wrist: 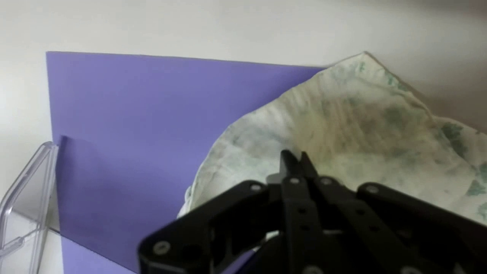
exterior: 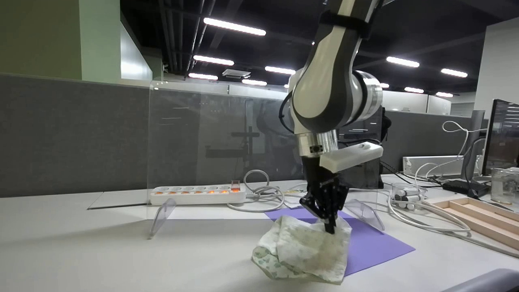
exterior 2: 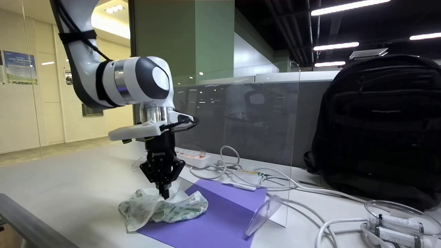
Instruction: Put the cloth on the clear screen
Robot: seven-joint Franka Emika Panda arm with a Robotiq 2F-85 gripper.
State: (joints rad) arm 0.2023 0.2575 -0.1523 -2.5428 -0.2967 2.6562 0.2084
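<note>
The cloth [exterior: 310,249] is pale with green leaf print and lies crumpled, partly over a purple sheet. It also shows in an exterior view [exterior 2: 163,208] and in the wrist view [wrist: 357,125]. The clear screen [exterior: 223,142] stands upright on clear feet behind the cloth; it also shows in an exterior view [exterior 2: 241,113]. My gripper [exterior: 330,227] points down into the cloth, in front of the screen. It also shows in an exterior view [exterior 2: 164,193]. In the wrist view the gripper's fingers [wrist: 295,161] are nearly together, shut on the cloth. The pinched fold itself is mostly hidden.
The purple sheet [exterior: 375,247] reaches under the screen. A clear foot [exterior 2: 263,215] stands at the screen's end. A power strip [exterior: 198,195] and white cables [exterior: 263,194] lie behind the screen. A wooden tray [exterior: 478,219], clear cup [exterior 2: 401,224] and black backpack [exterior 2: 382,131] stand around.
</note>
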